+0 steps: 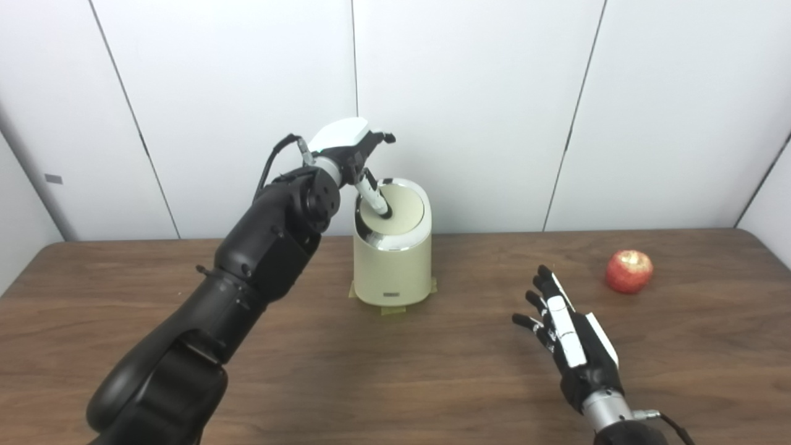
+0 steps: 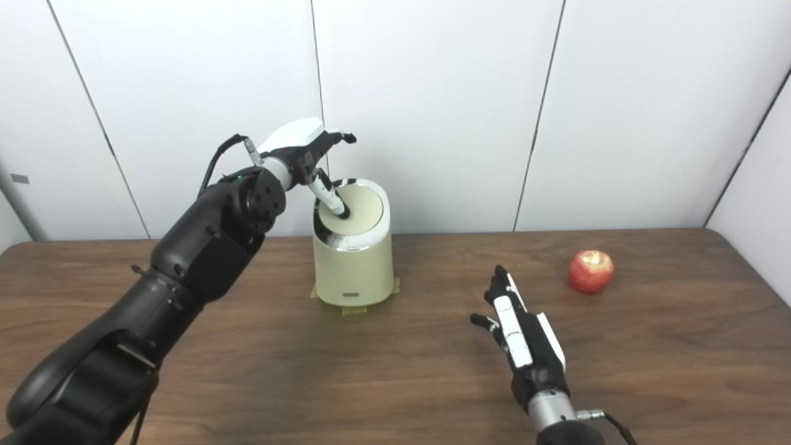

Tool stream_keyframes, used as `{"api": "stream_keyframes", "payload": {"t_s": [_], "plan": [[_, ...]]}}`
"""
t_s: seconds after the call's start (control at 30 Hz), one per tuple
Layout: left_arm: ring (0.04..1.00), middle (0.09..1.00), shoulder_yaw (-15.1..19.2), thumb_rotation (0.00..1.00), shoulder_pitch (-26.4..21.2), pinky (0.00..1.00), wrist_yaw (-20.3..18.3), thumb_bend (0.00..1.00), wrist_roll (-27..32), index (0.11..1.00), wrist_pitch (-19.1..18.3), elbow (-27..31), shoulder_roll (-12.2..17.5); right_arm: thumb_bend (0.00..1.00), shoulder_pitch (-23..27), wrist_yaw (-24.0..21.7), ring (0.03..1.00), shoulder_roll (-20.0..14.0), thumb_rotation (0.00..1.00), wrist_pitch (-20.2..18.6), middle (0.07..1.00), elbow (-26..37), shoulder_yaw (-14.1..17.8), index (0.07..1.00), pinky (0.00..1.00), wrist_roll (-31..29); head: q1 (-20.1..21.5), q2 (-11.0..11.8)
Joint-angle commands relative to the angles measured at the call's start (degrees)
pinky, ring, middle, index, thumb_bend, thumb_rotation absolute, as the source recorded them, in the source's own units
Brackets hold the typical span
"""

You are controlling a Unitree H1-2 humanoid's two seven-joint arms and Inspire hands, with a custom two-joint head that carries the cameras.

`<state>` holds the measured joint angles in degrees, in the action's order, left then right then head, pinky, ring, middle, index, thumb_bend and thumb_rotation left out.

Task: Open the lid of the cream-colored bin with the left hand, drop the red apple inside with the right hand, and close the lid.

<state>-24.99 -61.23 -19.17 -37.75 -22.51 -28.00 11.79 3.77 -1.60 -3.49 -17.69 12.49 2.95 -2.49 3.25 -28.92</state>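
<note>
The cream-colored bin [image 1: 393, 266] stands at the back middle of the table, its round lid [image 1: 401, 207] rimmed in chrome. My left hand [image 1: 349, 148] hovers over it from the left, one finger [image 1: 374, 199] pointing down and touching the lid's left part; it holds nothing. The red apple [image 1: 628, 271] rests on the table at the right. My right hand [image 1: 565, 330] is open above the table, fingers spread, to the left of and nearer than the apple, apart from it.
The bin stands on strips of tape [image 1: 392, 309] stuck to the brown wooden table [image 1: 395, 371]. White wall panels [image 1: 469, 93] rise right behind the table's far edge. My left arm [image 1: 247, 272] stretches across the table's left side.
</note>
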Motion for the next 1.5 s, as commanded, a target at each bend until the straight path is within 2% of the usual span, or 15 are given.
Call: {"api": "stream_keyframes", "payload": {"t_s": [0.0, 0.23, 0.47, 0.73, 1.03, 1.17, 1.47], "plan": [[0.938, 0.953, 2.2, 0.00, -5.8, 0.83, -0.1, 0.83, 0.5, 0.912, -1.1, 3.5, 1.0, 0.57, 2.3, -0.1, 0.965, -0.4, 0.93, 2.4, 1.000, 0.7, 0.4, 1.000, 0.81, -0.6, 0.0, 0.0], [0.930, 0.953, 3.1, 0.00, -7.1, 0.80, -2.6, 0.83, 0.2, 0.895, -2.7, 6.2, 1.9, 0.58, 2.5, 0.2, 0.954, -0.2, 0.92, 1.9, 0.995, 0.7, 0.4, 1.000, 0.80, -0.2, 0.1, -0.1], [0.912, 0.938, 3.0, 0.00, -6.9, 0.79, -3.5, 0.83, -0.1, 0.885, -2.7, 6.2, 2.6, 0.56, 2.4, -0.1, 0.964, -0.4, 0.92, 2.2, 1.000, 0.5, 0.5, 1.000, 0.81, -0.6, 0.3, -0.2], [0.927, 0.939, 3.0, 0.00, -6.1, 0.80, -3.4, 0.84, -0.1, 0.878, -3.4, 5.9, 2.9, 0.58, 2.4, -0.1, 0.959, -0.9, 0.92, 2.4, 1.000, 0.3, 0.6, 1.000, 0.81, -0.5, 0.1, -0.4], [0.898, 0.913, -0.4, 0.00, -5.6, 0.77, -2.7, 0.86, -2.0, 0.887, -2.1, 3.3, 2.6, 0.58, 2.3, -0.2, 0.961, -1.0, 0.91, 2.2, 1.000, 0.8, 0.3, 1.000, 0.82, -0.5, 0.3, -0.6], [0.924, 0.928, -1.6, 0.00, -4.8, 0.83, -1.7, 0.86, -2.0, 0.903, -1.2, 1.4, 2.0, 0.56, 2.2, 0.1, 0.956, -0.6, 0.90, 1.8, 1.000, 1.1, 0.4, 1.000, 0.82, -0.6, 0.6, -0.8], [0.879, 0.917, -4.3, 0.00, -2.9, 0.77, 0.9, 0.88, -3.2, 0.874, 2.8, -4.2, 0.9, 0.57, 1.9, 0.3, 0.956, -0.4, 0.91, 1.3, 0.998, 2.5, -0.3, 1.000, 0.81, 0.3, 1.4, -1.1]]}}
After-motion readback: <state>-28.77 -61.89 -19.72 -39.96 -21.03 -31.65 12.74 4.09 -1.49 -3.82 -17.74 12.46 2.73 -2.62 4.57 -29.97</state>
